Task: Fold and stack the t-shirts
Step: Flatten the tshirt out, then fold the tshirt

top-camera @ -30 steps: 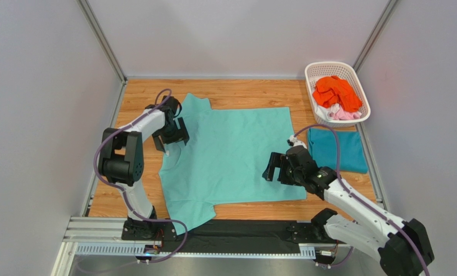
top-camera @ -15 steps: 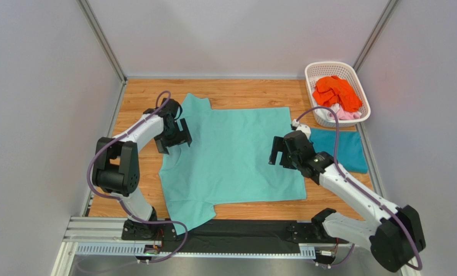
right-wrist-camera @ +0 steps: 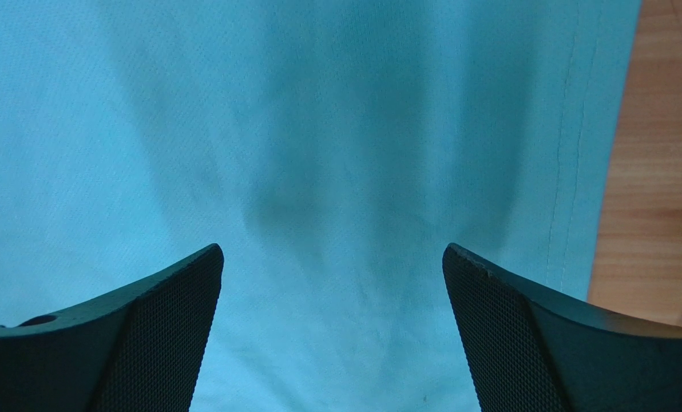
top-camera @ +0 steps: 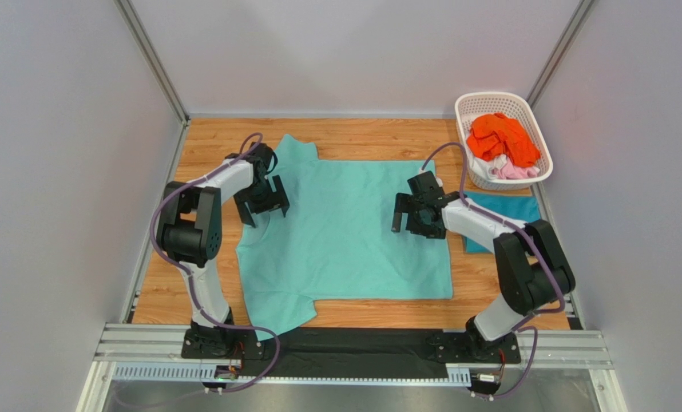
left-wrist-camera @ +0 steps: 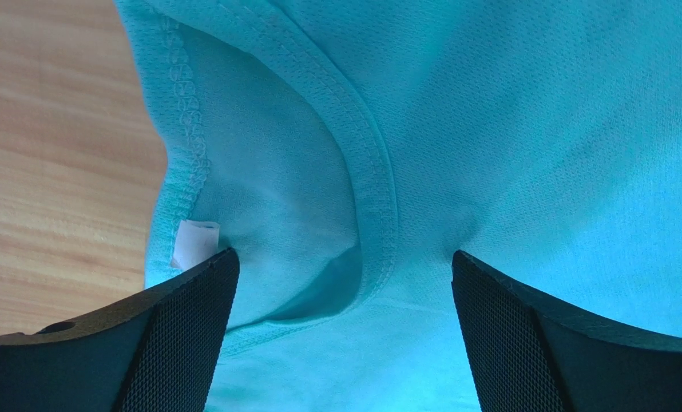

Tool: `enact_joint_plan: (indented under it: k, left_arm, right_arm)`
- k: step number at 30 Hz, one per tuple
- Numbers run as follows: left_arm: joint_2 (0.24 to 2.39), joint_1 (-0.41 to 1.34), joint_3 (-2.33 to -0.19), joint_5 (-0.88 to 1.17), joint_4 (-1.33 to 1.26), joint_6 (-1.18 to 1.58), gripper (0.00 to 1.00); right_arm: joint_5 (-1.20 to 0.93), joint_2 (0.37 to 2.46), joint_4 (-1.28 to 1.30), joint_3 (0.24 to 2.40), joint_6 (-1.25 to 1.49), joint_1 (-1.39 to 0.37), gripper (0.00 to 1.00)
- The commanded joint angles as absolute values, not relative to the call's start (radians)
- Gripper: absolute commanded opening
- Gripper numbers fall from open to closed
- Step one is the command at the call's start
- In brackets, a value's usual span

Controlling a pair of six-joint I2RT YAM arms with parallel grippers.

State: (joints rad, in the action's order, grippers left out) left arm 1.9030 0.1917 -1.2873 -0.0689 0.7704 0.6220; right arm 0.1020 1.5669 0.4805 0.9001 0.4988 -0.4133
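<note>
I've got the mint green tee flat mid-surface, long axis 9 to 3, collar at 9, hem at 3. My left hand hovers spread wide over the collar; my right hand, fingers apart too, over the hem end.

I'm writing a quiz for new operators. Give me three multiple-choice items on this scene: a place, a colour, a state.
1. Where is the white plastic lattice basket? A) far right corner of the wooden table B) near left corner C) on the spread shirt
2. What colour is the flat-spread cloth t-shirt? A) orange B) mint green C) pink
3. The left gripper is: A) open over the collar B) shut on a sleeve C) shut on the basket
1 A: top view shows it far right. 2 B: mint green covers mid-table. 3 A: wrist view shows fingers apart around the collar.
</note>
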Motion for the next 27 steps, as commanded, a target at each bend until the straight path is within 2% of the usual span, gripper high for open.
enact_joint_plan:
  k: [1, 9, 19, 24, 27]
  left_arm:
    - [1.968, 0.170, -1.359, -0.092, 0.790, 0.608, 1.00]
    - [2.080, 0.158, -1.554, -0.120, 0.850, 0.584, 1.00]
    - [2.233, 0.126, -1.825, -0.086, 0.942, 0.569, 1.00]
    - [2.119, 0.124, -1.847, -0.072, 0.989, 0.583, 1.00]
    - [1.954, 0.127, -1.722, -0.048, 0.973, 0.617, 1.00]
  right_arm:
    - [0.057, 1.635, 0.426, 0.972, 0.462, -0.399, 1.00]
    - [-0.020, 1.825, 0.428, 1.100, 0.437, -0.351, 1.00]
    - [-0.041, 1.948, 0.497, 1.305, 0.390, -0.313, 1.00]
    - [-0.025, 1.832, 0.541, 1.319, 0.359, -0.316, 1.00]
    - [-0.009, 1.679, 0.528, 1.238, 0.364, -0.324, 1.00]
